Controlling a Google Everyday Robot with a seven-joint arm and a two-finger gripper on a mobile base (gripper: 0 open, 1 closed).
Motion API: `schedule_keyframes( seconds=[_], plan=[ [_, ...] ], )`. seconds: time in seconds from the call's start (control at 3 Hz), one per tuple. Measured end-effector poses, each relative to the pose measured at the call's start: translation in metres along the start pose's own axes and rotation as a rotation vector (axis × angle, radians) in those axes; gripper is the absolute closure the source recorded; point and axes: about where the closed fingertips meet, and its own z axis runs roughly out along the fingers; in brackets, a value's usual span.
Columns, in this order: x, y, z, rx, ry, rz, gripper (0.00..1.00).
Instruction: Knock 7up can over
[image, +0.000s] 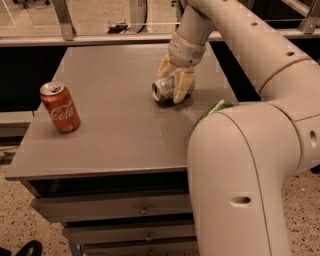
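Observation:
The 7up can (164, 90), pale silver with a silver top, lies tipped on its side on the grey table (115, 130), right of the middle, with its top facing front-left. My gripper (175, 80) reaches down from the upper right and is right at the can, over its far and right side, touching it.
A red Coca-Cola can (60, 107) stands upright near the table's left edge. A darker green patterned can (213, 108) shows partly at the right edge, behind my arm's large elbow (240, 165), which covers the front right. Drawers are below the tabletop.

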Motion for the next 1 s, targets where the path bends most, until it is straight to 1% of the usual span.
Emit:
schedule_keyframes(
  seconds=[0.33,1.0],
  plan=[
    [-0.0013,0.0051,0.0059,-0.022,-0.006,-0.011,0.00],
    [-0.0016,0.0123,0.0081,-0.044,-0.002,-0.017,0.00]
  ],
)
